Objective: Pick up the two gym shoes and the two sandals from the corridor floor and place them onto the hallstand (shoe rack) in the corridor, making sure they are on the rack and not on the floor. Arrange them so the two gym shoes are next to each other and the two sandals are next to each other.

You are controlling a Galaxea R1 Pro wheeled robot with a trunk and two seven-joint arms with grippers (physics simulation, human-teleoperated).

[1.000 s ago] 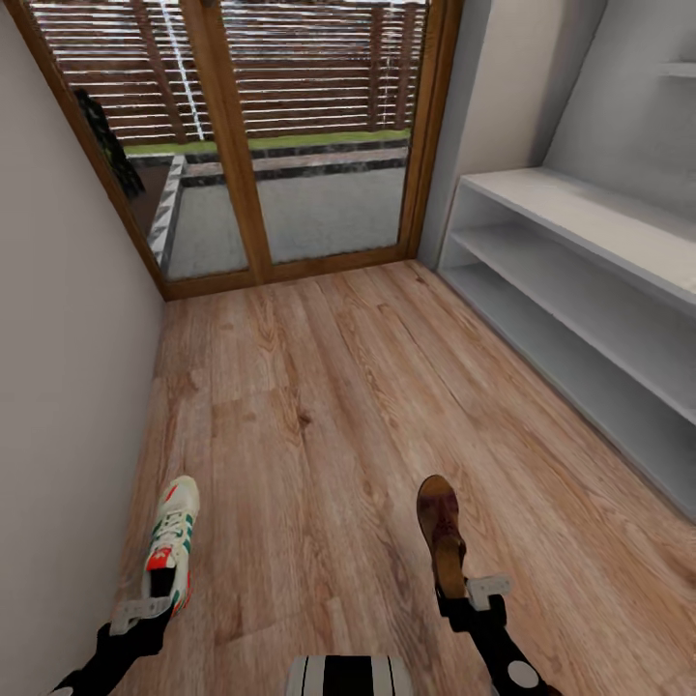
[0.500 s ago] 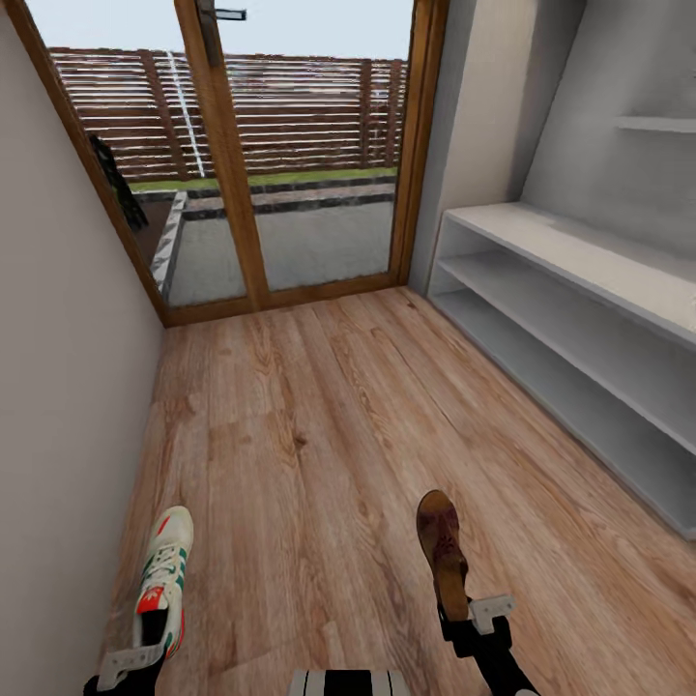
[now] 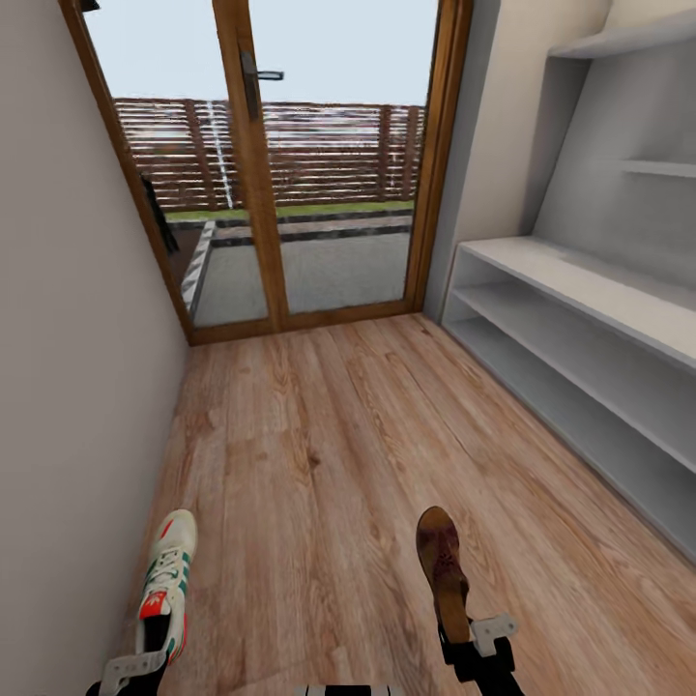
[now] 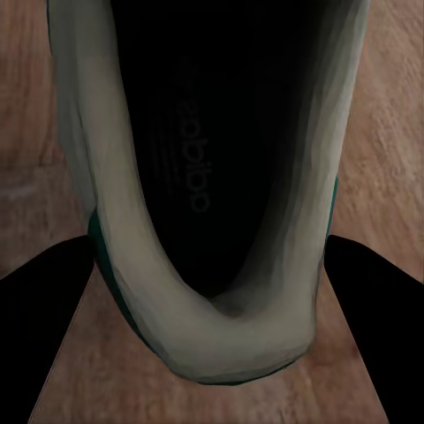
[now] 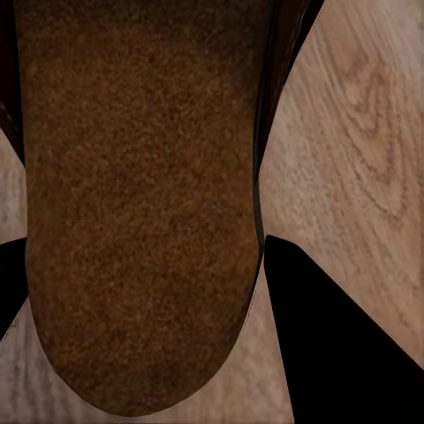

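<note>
- Since the earlier head views the camera has tilted up: more sky and the upper wall shelves now show, while the shoe and sandal sit slightly lower in frame. That is the view shifting, not the footwear.
- Left gripper [image 3: 135, 667]: closed on the heel collar of the gym shoe [image 3: 165, 580], toe pointing forward, near the left wall and above the floor [image 3: 319, 435]. The left wrist view shows the dark opening and pale padded rim between the fingers.
- Right gripper [image 3: 478, 643]: closed on the heel end of the sandal [image 3: 443, 565], toe forward; the right wrist view shows its tan footbed.
- Handling, as a judgement: both look light. The shoe collar is soft and may deform, so you keep your grip at the firm heel. The sandal is stiffer and flat, and likely to pivot about a heel-only hold.
- Appearance: white shoe, green stripes, red-orange tongue; dark brown sandal.
- Rack [image 3: 580, 338]: at right, its shelves bare where visible.
</note>
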